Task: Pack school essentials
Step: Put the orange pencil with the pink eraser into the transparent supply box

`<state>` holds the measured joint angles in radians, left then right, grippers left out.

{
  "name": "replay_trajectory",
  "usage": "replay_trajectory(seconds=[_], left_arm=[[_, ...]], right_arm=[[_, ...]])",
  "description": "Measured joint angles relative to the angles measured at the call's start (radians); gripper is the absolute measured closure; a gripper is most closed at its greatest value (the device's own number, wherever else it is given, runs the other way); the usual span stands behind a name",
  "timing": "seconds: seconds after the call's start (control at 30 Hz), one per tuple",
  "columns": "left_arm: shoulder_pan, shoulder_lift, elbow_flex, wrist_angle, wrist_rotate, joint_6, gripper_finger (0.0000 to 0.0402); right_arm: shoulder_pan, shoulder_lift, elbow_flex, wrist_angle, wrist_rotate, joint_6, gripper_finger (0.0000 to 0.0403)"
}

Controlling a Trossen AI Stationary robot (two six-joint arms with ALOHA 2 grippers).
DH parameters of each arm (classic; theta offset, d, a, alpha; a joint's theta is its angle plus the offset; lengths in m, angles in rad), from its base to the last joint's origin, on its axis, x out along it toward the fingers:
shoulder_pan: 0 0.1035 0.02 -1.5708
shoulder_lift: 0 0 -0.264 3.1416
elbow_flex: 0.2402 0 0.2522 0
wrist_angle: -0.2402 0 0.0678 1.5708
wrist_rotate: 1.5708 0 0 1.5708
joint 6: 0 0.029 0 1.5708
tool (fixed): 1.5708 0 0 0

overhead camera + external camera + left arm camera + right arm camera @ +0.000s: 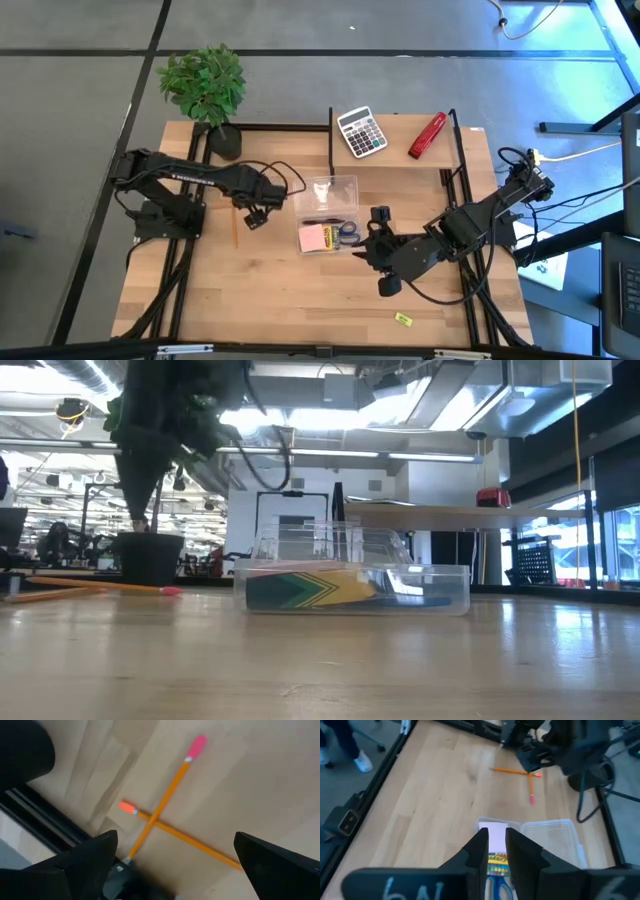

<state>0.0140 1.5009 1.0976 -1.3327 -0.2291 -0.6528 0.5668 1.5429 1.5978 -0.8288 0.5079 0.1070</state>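
Open-fingered, the left gripper (254, 217) above two crossed thin orange pencils (165, 815) near the tabletop's left edge should pinch the upper one only.

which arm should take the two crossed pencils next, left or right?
Left, most likely. The left gripper hangs open right above the crossed pencils, which lie between its fingers in its wrist view. The right gripper is only slightly open, beside the clear box, on the far side from the pencils.
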Motion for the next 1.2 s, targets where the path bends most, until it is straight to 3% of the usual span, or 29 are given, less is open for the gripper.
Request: replay_trajectory(seconds=[0.27, 0.53, 1.0, 1.2], left_arm=[[0.114, 0.001, -0.136, 0.100, 0.023, 0.127, 0.0007], [0.147, 0.001, -0.248, 0.195, 0.085, 0.227, 0.0007], [0.178, 0.001, -0.273, 0.297, -0.038, 0.283, 0.0007], [0.207, 0.001, -0.273, 0.303, -0.043, 0.339, 0.0007]], right_arm=[[-0.001, 0.000, 0.000, 0.010, 0.033, -0.006, 0.0334], [-0.001, 0.000, 0.000, 0.009, 0.032, -0.006, 0.0334], [-0.001, 0.000, 0.000, 0.010, 0.031, -0.003, 0.0334], [-0.001, 0.000, 0.000, 0.010, 0.031, -0.003, 0.0334]])
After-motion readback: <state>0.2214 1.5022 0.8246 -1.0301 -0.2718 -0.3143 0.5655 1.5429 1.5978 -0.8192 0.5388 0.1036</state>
